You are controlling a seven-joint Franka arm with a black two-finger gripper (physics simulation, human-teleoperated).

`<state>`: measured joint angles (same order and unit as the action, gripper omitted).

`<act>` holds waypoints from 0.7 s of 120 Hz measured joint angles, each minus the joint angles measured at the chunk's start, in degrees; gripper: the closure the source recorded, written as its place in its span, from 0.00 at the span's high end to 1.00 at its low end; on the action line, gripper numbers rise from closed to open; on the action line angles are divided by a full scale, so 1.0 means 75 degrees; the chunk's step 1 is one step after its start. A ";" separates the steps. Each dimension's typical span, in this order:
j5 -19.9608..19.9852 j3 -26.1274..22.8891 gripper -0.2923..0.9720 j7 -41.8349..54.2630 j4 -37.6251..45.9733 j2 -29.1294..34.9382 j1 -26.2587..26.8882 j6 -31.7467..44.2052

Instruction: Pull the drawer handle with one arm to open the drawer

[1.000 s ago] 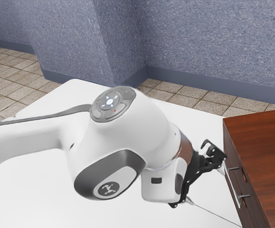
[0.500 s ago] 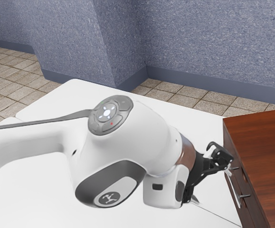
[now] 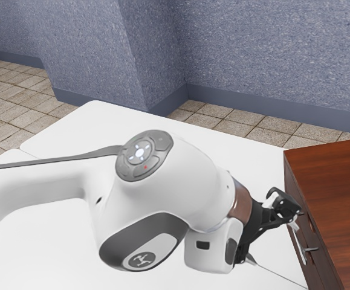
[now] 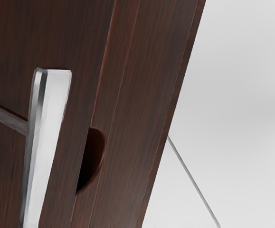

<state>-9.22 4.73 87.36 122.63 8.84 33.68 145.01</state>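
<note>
Claw (image 3: 289, 214) at drawer handle (image 3: 301, 241) (its upper end), dark wooden cabinet (image 3: 335, 193)

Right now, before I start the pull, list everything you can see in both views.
Drawer cabinet: one, dark reddish-brown wood, at the exterior view's right.
Drawer handle: one, silver bar on posts, on the cabinet's front.
Table: one, white, under the arm.
Floor: tan tiles, beyond the table.
Walls: speckled blue-grey, behind the floor.
Arm: one, white, reaching in from the exterior view's left.
Gripper: one, black, at the handle's upper end.
</note>
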 joint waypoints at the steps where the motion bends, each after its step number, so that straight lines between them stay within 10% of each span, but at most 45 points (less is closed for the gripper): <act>1: -0.0004 0.0002 0.77 0.0001 0.0000 -0.0003 -0.0002 0.0006; 84: -0.0046 0.0130 0.72 0.0052 0.0536 0.0409 -0.0026 -0.0028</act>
<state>-9.57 5.71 87.74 126.65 11.90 33.48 144.80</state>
